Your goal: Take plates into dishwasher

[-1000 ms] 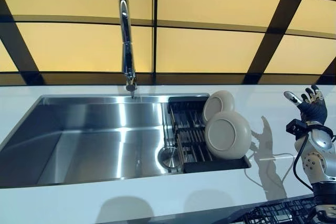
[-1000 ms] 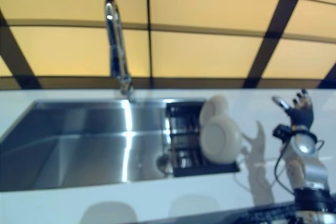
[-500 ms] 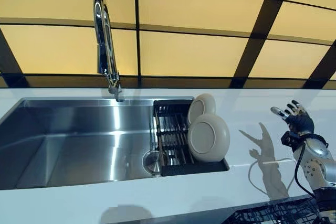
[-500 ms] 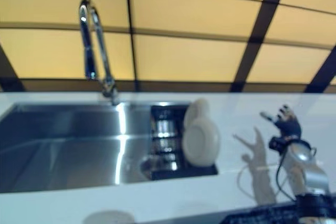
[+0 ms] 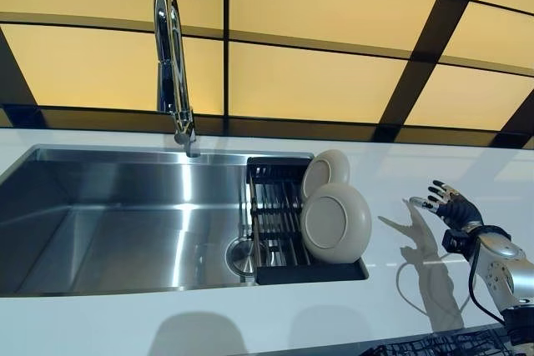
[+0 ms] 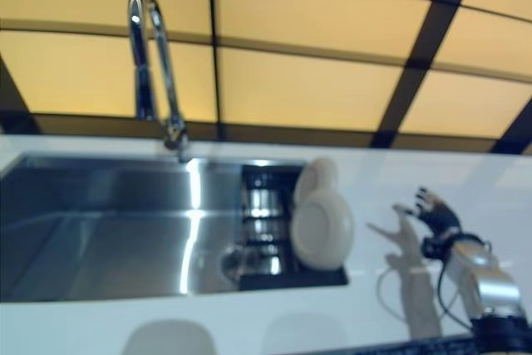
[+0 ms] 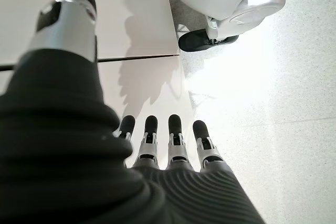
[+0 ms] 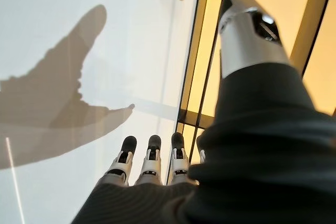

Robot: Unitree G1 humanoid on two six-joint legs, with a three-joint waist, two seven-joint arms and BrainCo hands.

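Two beige plates stand on edge in a black dish rack (image 5: pixel 279 206) at the right end of the sink: a larger front plate (image 5: pixel 336 223) and a smaller one (image 5: pixel 324 172) behind it. My right hand (image 5: pixel 450 206) is open and empty above the white counter, well to the right of the plates; its straight fingers (image 8: pixel 151 161) show in the right wrist view. My left hand (image 7: pixel 168 145) shows only in the left wrist view, open and empty, hanging over the floor.
A steel sink (image 5: pixel 117 214) with a tall chrome tap (image 5: pixel 171 56) fills the left. A white counter (image 5: pixel 400 181) runs round it, with a yellow panelled wall behind. A black wire dishwasher rack (image 5: pixel 442 346) shows at the lower right edge.
The camera has shifted. My right hand has come down lower, nearer the counter, still open. The plates have not moved in the rack.
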